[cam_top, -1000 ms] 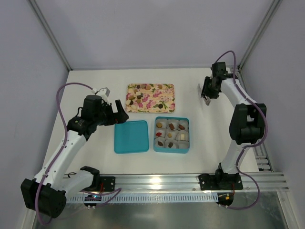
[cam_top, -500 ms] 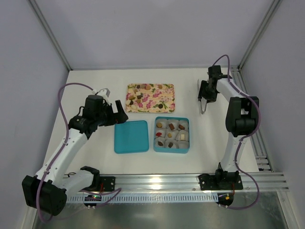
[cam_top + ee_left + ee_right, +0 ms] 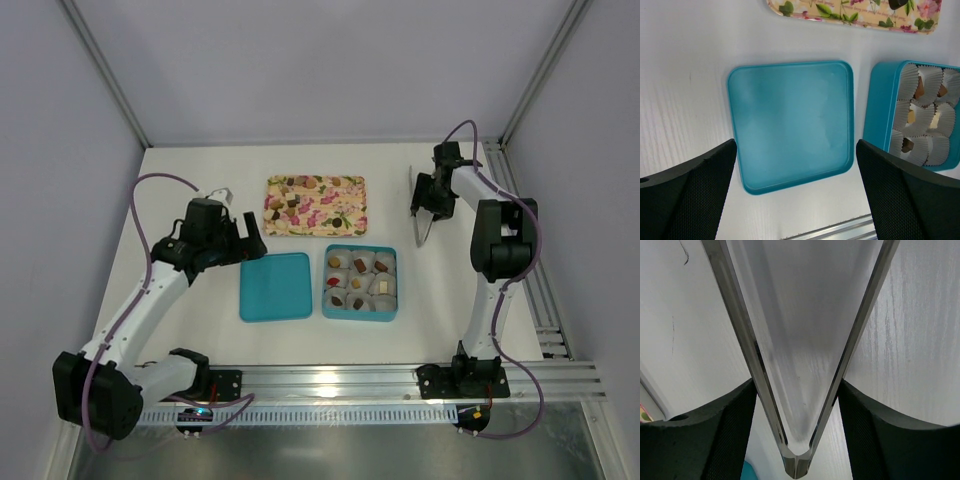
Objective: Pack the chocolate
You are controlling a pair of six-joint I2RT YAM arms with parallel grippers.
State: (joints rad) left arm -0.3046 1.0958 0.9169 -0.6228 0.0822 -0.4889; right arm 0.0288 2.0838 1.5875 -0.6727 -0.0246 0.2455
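well, the chocolate [image 3: 292,201] is in two places: a few pieces sit toward the left end of the flowered tray [image 3: 345,210], and the others rest in crinkled cups [image 3: 932,120] inside the open teal box [image 3: 360,317], just nearer than the tray. the teal lid [image 3: 790,125] lies flat on the white table [image 3: 200,170] just beside the box, on its left. the left gripper [image 3: 250,238] hangs by the lid's far left corner, its fingers [image 3: 690,200] spread wide and holding nothing. off to the right, well apart from tray and box, the right gripper [image 3: 430,195] is pinched on a pair of metal tongs [image 3: 796,464]. their v-shaped arms stretch across much of that wrist's view and leave much of the table beyond them in sight. a metal rail [image 3: 330,378] runs along the near edge.
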